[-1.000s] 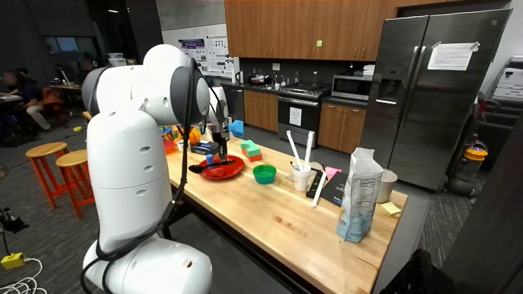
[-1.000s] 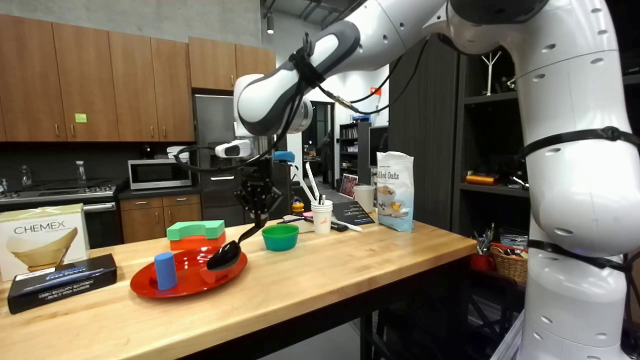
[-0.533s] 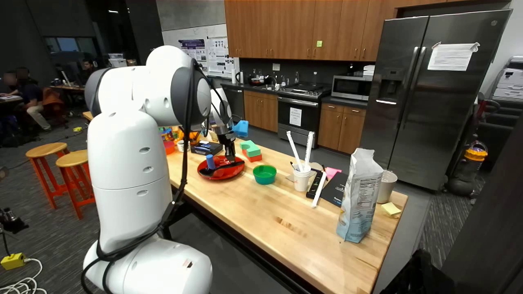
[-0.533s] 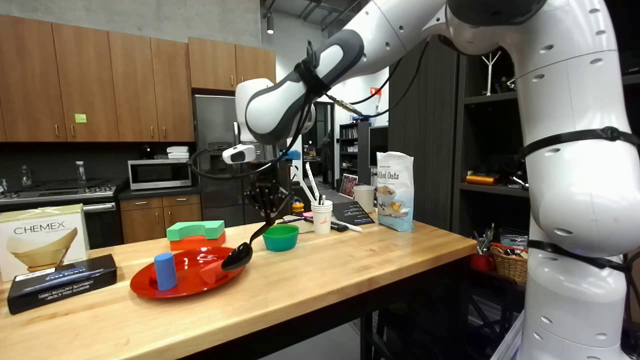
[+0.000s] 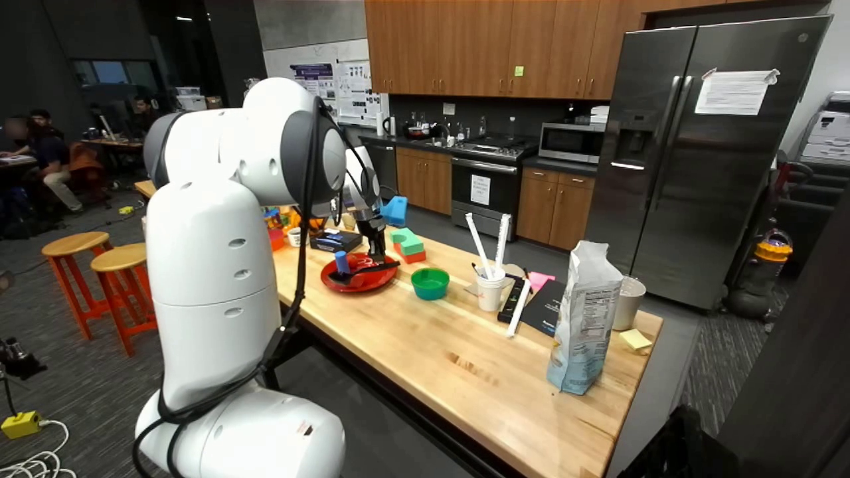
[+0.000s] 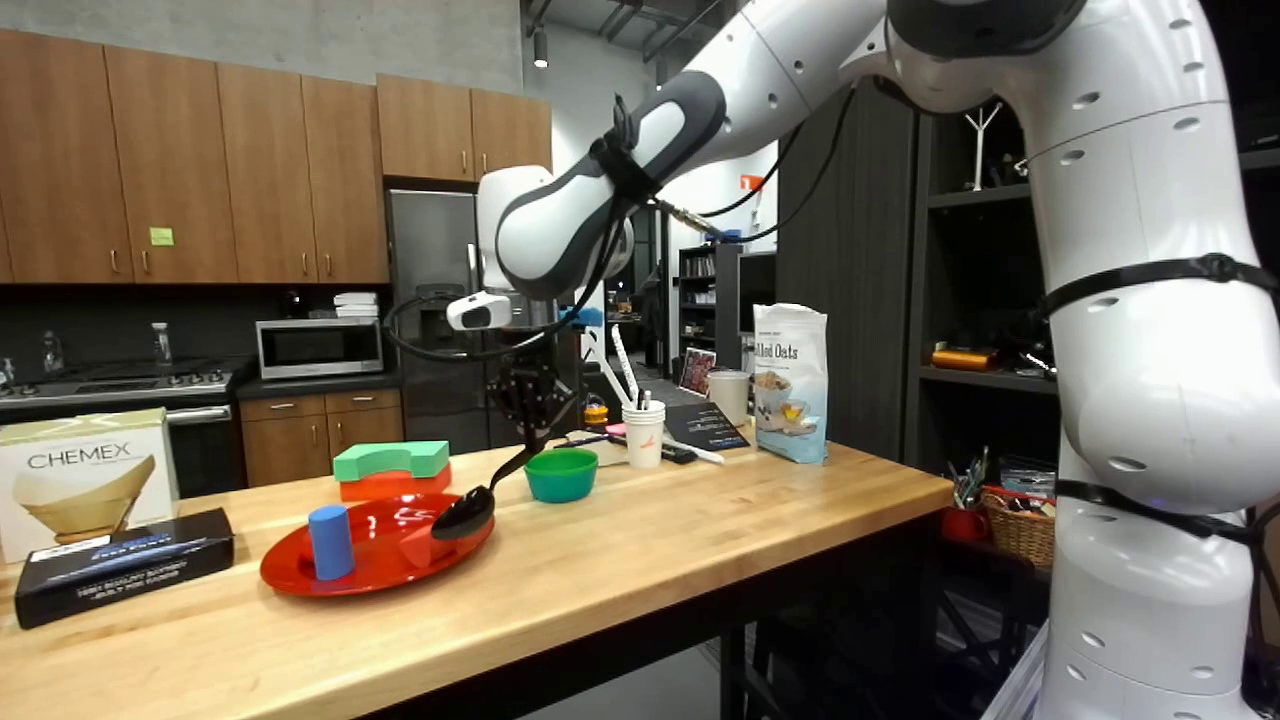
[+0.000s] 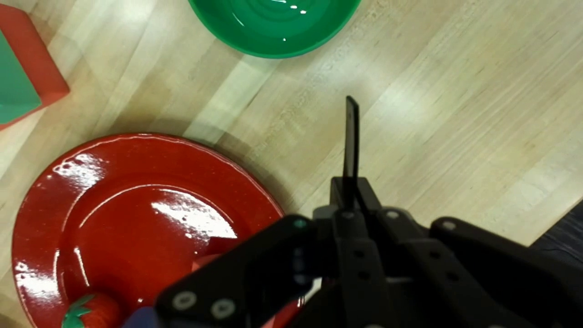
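Note:
My gripper (image 7: 350, 197) is shut on the handle of a black spoon (image 6: 463, 514), seen in both exterior views. In the wrist view the end of the spoon's handle (image 7: 351, 136) sticks out past the fingertips. The spoon slants down, its bowl over the rim of a red plate (image 6: 290, 575); whether they touch I cannot tell. On the plate stand a blue cylinder (image 6: 330, 542) and a red block (image 6: 418, 546), partly behind the spoon. A toy strawberry (image 7: 104, 311) shows on it in the wrist view. A green bowl (image 6: 561, 476) is just beside the gripper.
Green and red blocks (image 6: 392, 468) are stacked behind the plate. A black box (image 6: 125, 562) and a Chemex box (image 6: 90, 475) stand to its left. Farther along the table are a paper cup with straws (image 6: 643, 435) and an oats bag (image 6: 790, 385). The table edge (image 5: 425, 390) runs along the robot's side.
The gripper with the spoon shifted sideways toward the green bowl, and the spoon's bowl then came back slightly over the plate's rim. The things on the table stay put.

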Tool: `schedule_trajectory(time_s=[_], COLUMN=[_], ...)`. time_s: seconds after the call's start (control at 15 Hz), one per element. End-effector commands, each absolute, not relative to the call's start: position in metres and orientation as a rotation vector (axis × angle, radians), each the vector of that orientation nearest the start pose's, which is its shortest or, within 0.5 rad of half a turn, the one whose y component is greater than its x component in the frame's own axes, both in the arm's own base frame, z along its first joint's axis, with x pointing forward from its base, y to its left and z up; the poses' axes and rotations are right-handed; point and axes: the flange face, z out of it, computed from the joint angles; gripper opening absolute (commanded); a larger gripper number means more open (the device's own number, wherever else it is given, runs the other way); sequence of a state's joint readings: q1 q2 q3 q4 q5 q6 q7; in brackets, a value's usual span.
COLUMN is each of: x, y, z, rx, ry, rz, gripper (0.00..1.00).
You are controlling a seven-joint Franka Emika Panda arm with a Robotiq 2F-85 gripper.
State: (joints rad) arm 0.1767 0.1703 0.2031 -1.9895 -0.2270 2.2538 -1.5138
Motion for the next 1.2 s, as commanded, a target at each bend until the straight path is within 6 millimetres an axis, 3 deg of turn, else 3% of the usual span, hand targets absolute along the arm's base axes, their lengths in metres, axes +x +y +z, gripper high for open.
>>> schedule_trajectory(time_s=[0.0,1.13], x=[0.563,0.571], y=[0.206,0.219], z=[0.381,0.351], rx=[1.581,1.526], ry=[2.478,2.455], rz=[0.029,0.266], gripper=[0.01,0.01])
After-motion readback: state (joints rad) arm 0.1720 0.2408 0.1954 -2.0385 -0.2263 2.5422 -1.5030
